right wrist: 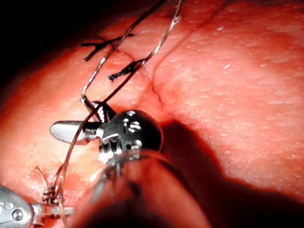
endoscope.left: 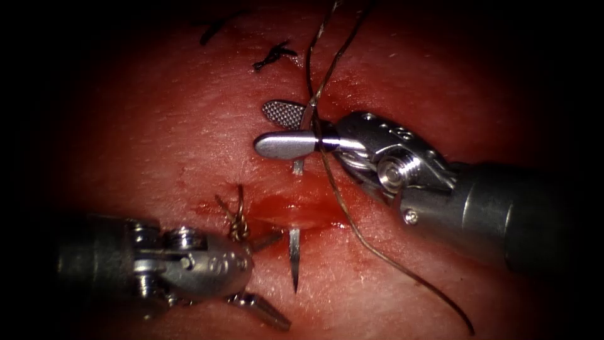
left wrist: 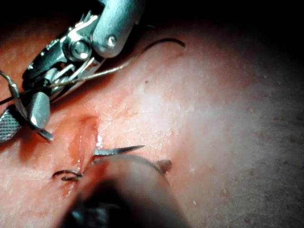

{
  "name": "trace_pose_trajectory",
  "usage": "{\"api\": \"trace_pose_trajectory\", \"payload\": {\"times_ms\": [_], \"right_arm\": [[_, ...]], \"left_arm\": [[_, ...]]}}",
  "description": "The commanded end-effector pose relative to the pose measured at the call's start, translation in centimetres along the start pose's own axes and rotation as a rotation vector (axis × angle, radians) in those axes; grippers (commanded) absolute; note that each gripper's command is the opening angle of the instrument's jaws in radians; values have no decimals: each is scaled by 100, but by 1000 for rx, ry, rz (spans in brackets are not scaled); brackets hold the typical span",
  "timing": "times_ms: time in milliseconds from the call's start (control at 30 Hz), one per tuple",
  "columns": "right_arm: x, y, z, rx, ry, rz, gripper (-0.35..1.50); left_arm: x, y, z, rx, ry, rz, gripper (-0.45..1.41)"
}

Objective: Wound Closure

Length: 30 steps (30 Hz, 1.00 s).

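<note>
The curved needle (endoscope.left: pixel 294 261) is in the tissue (endoscope.left: pixel 157 145) and bridges the cut (endoscope.left: pixel 292 213). Its pointed end sticks out of the cut's near edge, and its rear part (endoscope.left: pixel 306 121) rises from the far edge. My right tool (endoscope.left: pixel 261 128) has its jaws open around that rear part, not clamped on it. My left tool (endoscope.left: pixel 283 281) is open and holds nothing, with the needle point just off its jaws. The thread (endoscope.left: pixel 352 226) runs from the needle's rear up past the right tool, and another strand trails to the lower right. The needle point (left wrist: pixel 118 151) also shows in the left wrist view.
A knotted stitch (endoscope.left: pixel 238 221) with short ends sits at the cut's left end, just above the left tool. Two dark older stitches (endoscope.left: pixel 274 55) (endoscope.left: pixel 215 28) lie farther back. Red fluid (endoscope.left: pixel 283 206) pools in the cut.
</note>
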Motion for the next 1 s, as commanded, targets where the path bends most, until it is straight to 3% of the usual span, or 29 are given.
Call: {"api": "trace_pose_trajectory", "payload": {"times_ms": [33,233,300,333,533,700,800,967,1000], "right_arm": [[-1,3,2,5,-6,-12,133],[2,5,-6,7,-16,-28,133],[-1,3,-8,11,-23,-42,32],[-3,2,-8,-20,-38,-50,-35],[-1,3,-4,-51,-58,9,-35],[-23,-9,-12,-12,-202,187,-35],[-33,-20,-19,3,-221,215,-35],[-29,-17,-32,31,-157,228,-35],[-26,-13,-34,34,-138,207,-27]], "left_arm": [[-2,0,7,1,-2,1,78],[-3,0,8,1,-2,0,78],[-3,-1,8,0,-2,0,78],[-3,-1,8,1,-2,0,78],[0,-2,5,3,-2,3,78],[1,-1,3,3,-1,4,78],[0,-1,2,-2,0,4,78],[-2,0,-4,-8,1,14,78],[-3,-1,-6,-9,1,43,78]]}}
